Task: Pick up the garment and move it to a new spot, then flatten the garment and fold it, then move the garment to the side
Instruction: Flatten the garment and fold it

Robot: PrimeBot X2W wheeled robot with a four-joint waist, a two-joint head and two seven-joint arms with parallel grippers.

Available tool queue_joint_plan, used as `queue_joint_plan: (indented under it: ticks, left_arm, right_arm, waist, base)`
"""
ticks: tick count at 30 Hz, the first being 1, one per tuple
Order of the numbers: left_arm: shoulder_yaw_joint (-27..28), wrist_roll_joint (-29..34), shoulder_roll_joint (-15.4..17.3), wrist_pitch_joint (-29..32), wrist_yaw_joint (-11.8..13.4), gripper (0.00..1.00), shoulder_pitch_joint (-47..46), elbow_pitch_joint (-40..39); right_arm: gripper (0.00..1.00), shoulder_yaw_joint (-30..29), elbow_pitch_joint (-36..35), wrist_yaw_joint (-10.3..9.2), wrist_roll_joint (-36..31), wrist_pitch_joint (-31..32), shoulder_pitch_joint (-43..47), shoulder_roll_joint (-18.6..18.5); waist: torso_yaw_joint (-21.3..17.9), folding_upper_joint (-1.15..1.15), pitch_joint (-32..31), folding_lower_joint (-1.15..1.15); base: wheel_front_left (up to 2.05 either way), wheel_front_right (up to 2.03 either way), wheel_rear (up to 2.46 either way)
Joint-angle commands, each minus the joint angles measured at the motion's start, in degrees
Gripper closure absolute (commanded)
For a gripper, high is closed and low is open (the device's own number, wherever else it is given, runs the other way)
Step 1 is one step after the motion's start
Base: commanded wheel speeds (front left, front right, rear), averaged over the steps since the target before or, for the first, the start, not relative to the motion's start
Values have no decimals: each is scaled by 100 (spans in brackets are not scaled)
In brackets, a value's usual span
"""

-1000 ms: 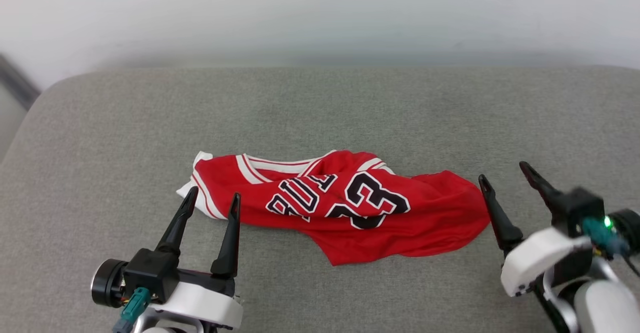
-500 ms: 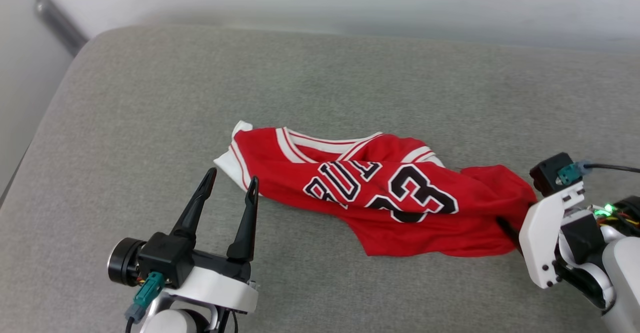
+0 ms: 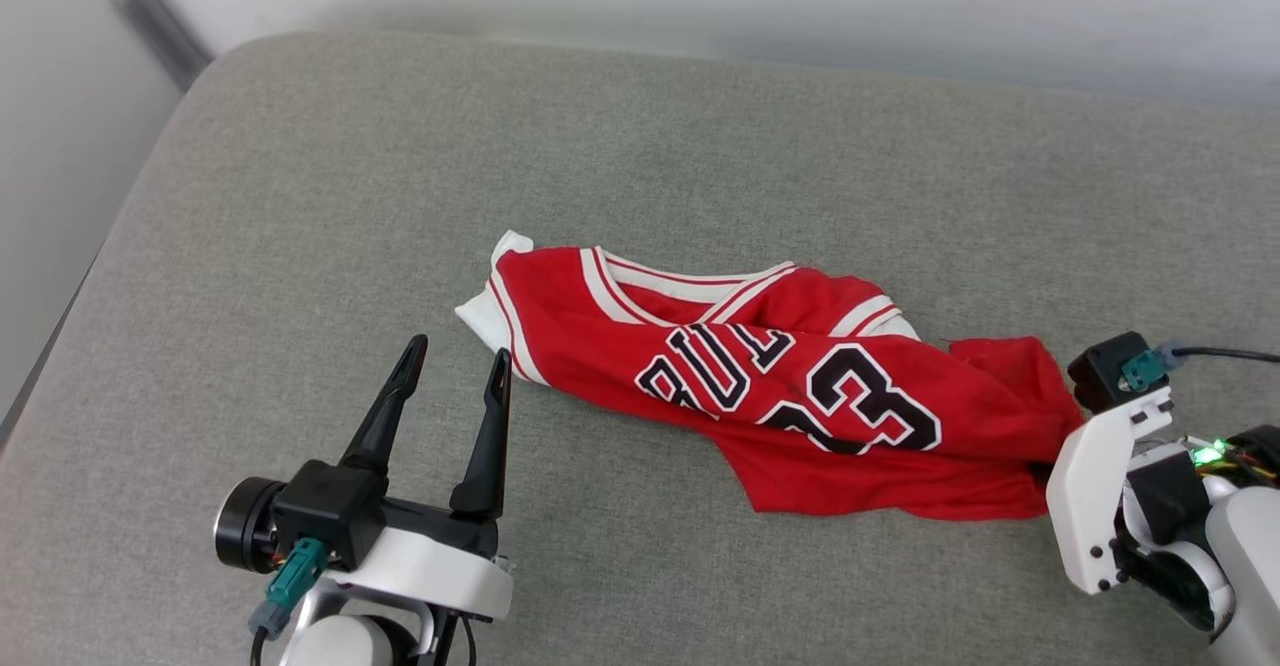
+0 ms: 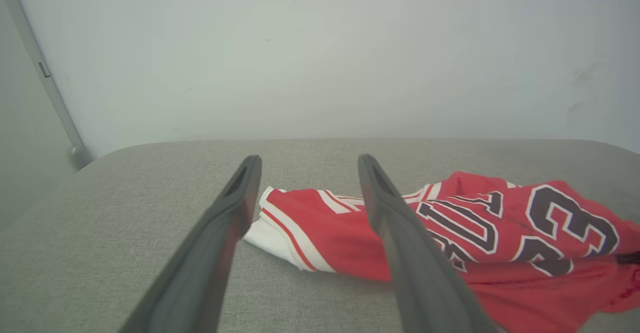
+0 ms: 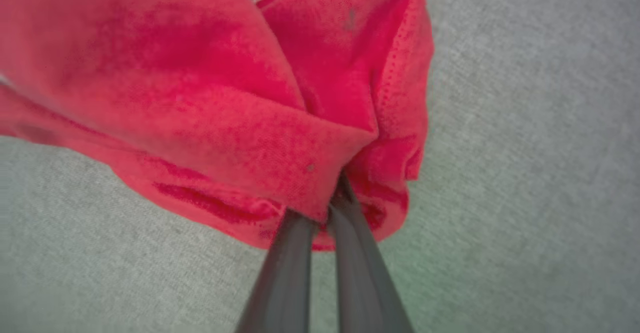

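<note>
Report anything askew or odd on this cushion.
The red Bulls jersey lies crumpled and slanted on the grey cushion, its lettering partly folded under; the right gripper is shut on its bunched end. No damage shows.

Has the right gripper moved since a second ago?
Yes. Judged against the garment, the right gripper has come in leftward from beside the hem, where it stood open, and is now shut on that hem.
</note>
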Motion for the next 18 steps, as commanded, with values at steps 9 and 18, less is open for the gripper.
queue_joint_plan:
  ticks: [9,18]
  left_arm:
    - [151,91,-77,-15,-97,0,202,83]
    - [185,136,-144,-15,-147,0,284,111]
  right_arm:
    - [100,-11,-1280,-3,766,664,840,-367]
    - [100,-137,-2563,-2,912,1450,2173,-195]
  waist:
    - [-399,0,-429,0]
    - [-480,0,-582,0]
  base:
    - [0,0,0]
    - [0,0,0]
